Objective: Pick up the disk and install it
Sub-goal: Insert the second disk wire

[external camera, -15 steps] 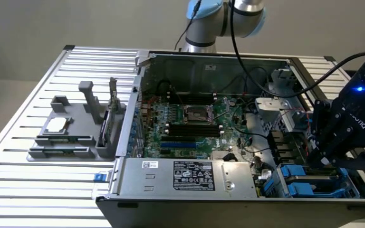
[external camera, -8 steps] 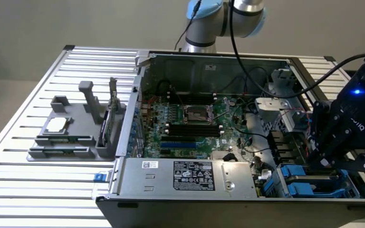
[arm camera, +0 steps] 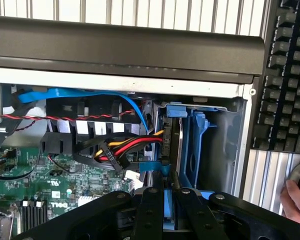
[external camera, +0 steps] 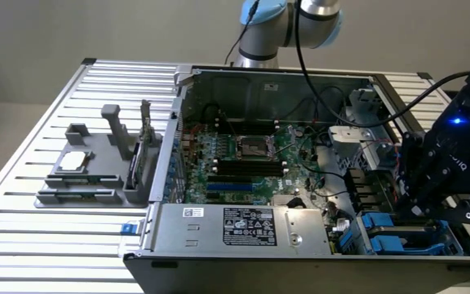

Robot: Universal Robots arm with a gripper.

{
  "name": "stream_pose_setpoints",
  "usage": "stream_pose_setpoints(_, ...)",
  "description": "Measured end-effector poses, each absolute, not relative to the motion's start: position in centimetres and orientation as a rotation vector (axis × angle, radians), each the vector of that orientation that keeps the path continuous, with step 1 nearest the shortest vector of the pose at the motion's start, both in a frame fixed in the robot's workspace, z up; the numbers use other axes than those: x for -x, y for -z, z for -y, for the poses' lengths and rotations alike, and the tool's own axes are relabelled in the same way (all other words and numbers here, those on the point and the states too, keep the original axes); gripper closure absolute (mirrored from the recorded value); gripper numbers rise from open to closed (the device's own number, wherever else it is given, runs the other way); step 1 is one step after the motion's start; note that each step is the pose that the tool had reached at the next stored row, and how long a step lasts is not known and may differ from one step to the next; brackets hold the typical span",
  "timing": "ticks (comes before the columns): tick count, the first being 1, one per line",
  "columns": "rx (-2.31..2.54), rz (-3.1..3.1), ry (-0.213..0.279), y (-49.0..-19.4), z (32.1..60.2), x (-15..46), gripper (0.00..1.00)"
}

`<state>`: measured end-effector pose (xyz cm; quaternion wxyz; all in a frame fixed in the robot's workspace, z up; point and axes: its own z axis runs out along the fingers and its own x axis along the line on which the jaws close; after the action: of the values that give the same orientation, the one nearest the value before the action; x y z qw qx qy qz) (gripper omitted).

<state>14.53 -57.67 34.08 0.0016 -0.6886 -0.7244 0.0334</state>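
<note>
The gripper [external camera: 421, 205] hangs over the drive bay corner of the open computer case [external camera: 218, 76], at the exterior view's right of the green motherboard [external camera: 247, 162]. In the wrist view its black fingers [arm camera: 149, 215] are drawn close together and pinch the top edge of the disk [arm camera: 170, 150], a thin upright slab in a blue frame. The disk stands on edge inside the blue drive cage [arm camera: 200, 150], just beside a bundle of red, yellow and black cables [arm camera: 127, 147] whose plug reaches toward it. A long silver power-supply box [external camera: 243, 226] lies along the near wall of the case. A black keyboard [arm camera: 285, 75] rests outside the case wall, and part of a person's hand [arm camera: 292, 200] shows beside it.
</note>
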Motion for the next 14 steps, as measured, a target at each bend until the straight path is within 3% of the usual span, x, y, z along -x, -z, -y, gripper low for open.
stream_pose_setpoints(14, 2.161, 2.273, -0.105, -34.0, 57.4, -14.47, 0.84)
